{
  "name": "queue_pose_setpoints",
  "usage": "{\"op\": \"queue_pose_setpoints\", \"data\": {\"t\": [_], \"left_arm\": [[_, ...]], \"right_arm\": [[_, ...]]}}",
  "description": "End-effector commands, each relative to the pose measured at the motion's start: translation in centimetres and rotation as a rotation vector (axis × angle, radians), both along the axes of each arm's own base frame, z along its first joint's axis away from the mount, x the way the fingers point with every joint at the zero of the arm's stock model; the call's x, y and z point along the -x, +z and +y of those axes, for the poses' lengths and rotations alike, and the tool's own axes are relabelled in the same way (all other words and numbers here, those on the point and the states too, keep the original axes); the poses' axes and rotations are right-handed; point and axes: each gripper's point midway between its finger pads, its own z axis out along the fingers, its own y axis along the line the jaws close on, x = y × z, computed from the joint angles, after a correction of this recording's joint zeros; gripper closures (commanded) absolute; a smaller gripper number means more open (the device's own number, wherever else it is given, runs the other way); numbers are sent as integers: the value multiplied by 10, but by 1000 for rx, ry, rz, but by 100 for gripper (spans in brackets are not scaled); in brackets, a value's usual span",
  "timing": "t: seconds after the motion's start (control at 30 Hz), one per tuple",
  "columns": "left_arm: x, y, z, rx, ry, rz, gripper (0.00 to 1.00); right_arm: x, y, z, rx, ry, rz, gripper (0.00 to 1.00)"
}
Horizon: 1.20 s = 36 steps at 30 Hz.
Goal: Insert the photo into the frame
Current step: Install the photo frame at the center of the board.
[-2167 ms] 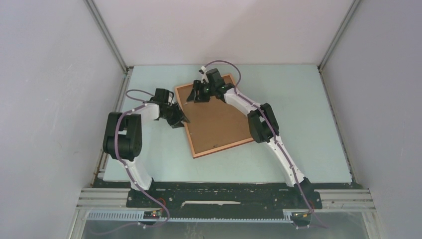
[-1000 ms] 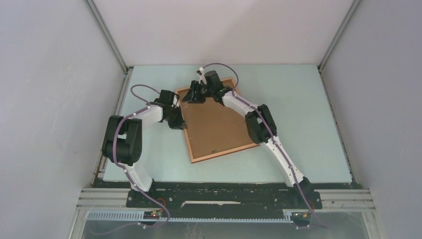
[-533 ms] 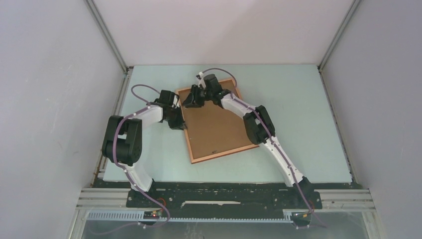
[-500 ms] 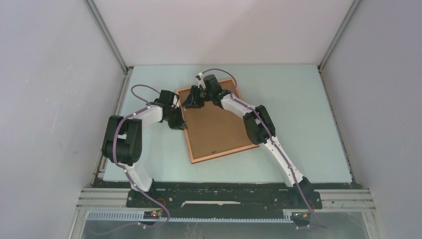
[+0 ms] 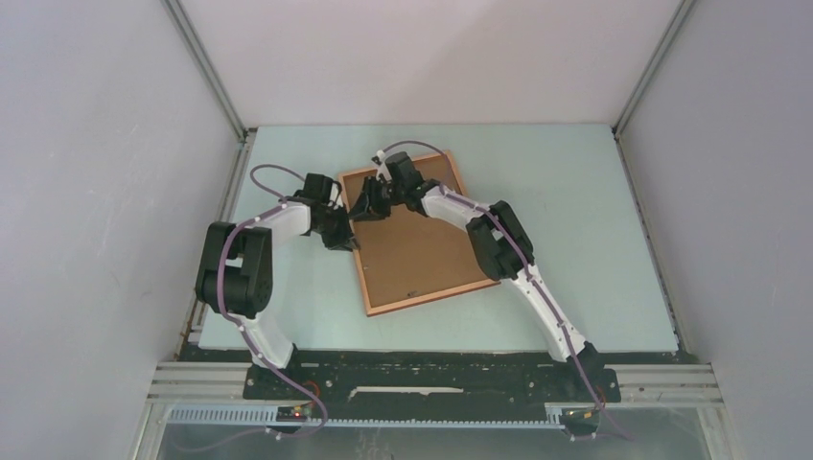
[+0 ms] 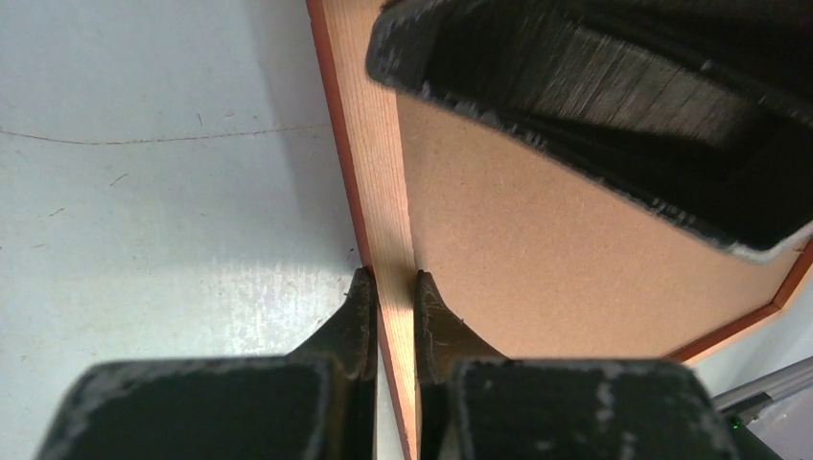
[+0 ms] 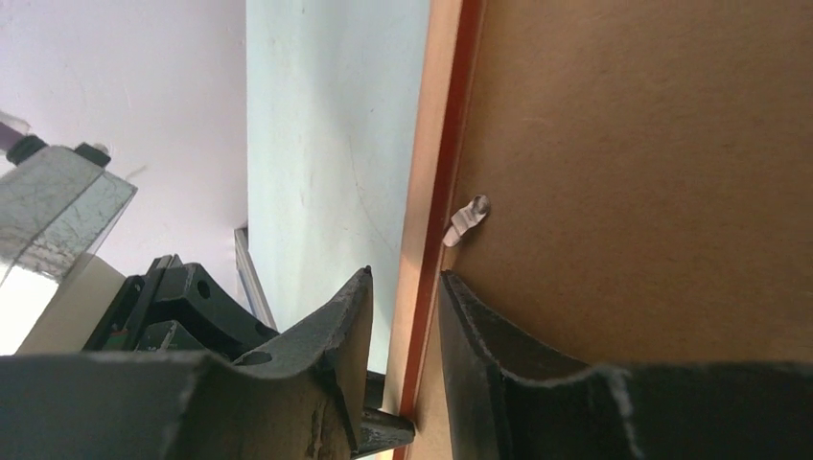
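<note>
The frame (image 5: 430,293) lies back side up on the pale table, with the brown backing board (image 5: 417,240) set in it. The photo is hidden. My left gripper (image 5: 345,233) is shut on the frame's left rail; in the left wrist view both fingertips (image 6: 362,287) press the rail (image 6: 379,172). My right gripper (image 5: 370,205) straddles the same rail near the far left corner. In the right wrist view it (image 7: 407,280) is open, with a gap between the outer finger and the rail (image 7: 441,144).
A small metal tab (image 7: 468,218) sits on the backing board (image 7: 652,172) by the rail. My right gripper (image 6: 594,96) hangs close above the board in the left wrist view. Side walls stand left and right of the table (image 5: 575,211).
My right gripper has moved left and nearer, from over the board's far part to the frame's left rail. My left gripper has closed in on that rail.
</note>
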Motion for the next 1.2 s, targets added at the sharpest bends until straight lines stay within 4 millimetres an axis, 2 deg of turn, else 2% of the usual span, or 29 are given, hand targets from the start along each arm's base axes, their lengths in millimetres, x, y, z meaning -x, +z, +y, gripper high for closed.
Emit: {"op": "queue_pose_setpoints", "data": {"t": [0.0,0.13,0.27,0.47,0.63,0.8,0.97,1.17], "left_arm": [[18,-5,-1,2,-69,52,100],[17,-7,-2,6,-68,57,100],[17,-7,-1,7,-66,60,100],[17,-6,-1,5,-65,57,100],[16,-5,-1,8,-66,52,100],[16,-4,-2,11,-65,51,100],[16,-3,-2,16,-64,49,100],[17,-4,-4,25,-61,52,100]], "right_arm": [[-23,21,-19,30,-100,-14,60],[-23,20,-21,51,-107,-17,60],[-27,20,-14,24,-102,-26,61],[-23,8,-4,34,-91,18,79],[-23,3,-2,49,-101,34,84],[-21,-1,0,53,-100,49,85],[-28,-4,5,33,-108,71,86],[-30,-11,13,-2,-129,105,94]]}}
